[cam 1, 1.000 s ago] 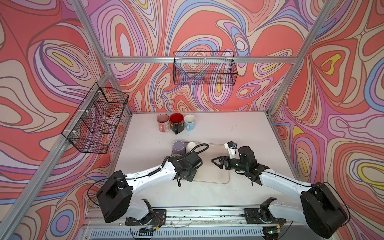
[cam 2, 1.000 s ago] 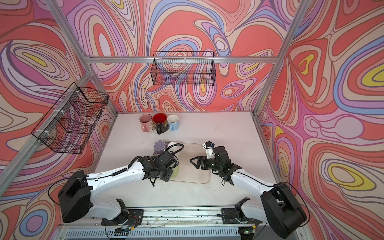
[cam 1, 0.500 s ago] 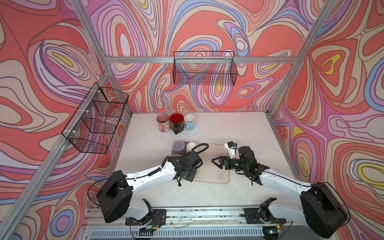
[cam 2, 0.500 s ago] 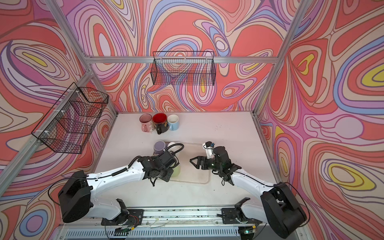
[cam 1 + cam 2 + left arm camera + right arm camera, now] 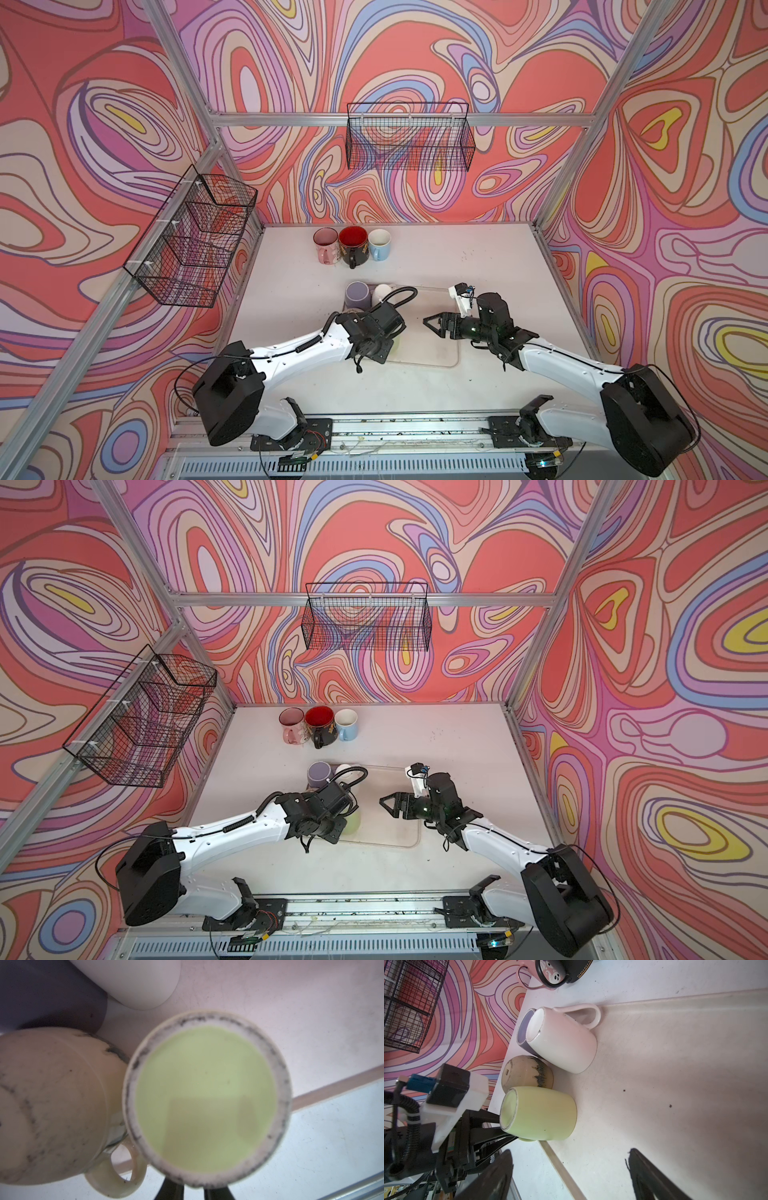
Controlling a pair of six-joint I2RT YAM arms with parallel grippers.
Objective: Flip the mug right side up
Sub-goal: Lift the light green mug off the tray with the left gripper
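The pale green mug (image 5: 207,1095) (image 5: 542,1113) stands upside down, base up, at the near left edge of a translucent mat (image 5: 432,353). In both top views only a sliver of the green mug (image 5: 352,823) shows beside the left wrist. My left gripper (image 5: 194,1185) (image 5: 510,1132) comes down from above. Its dark fingers (image 5: 172,1188) are shut on the mug's handle (image 5: 526,1139), which the mug body mostly hides. My right gripper (image 5: 430,326) (image 5: 570,1154) hovers over the mat to the mug's right, open and holding nothing.
Close behind the green mug, also upside down, stand a beige speckled mug (image 5: 526,1074), a purple mug (image 5: 357,294) and a white mug (image 5: 381,293). Three upright mugs (image 5: 353,245) line the back of the table. Wire baskets (image 5: 409,137) hang on the walls.
My left gripper's fingers have drawn a little closer together at the mug's handle. Neither arm has otherwise moved, and the mug stands where it was.
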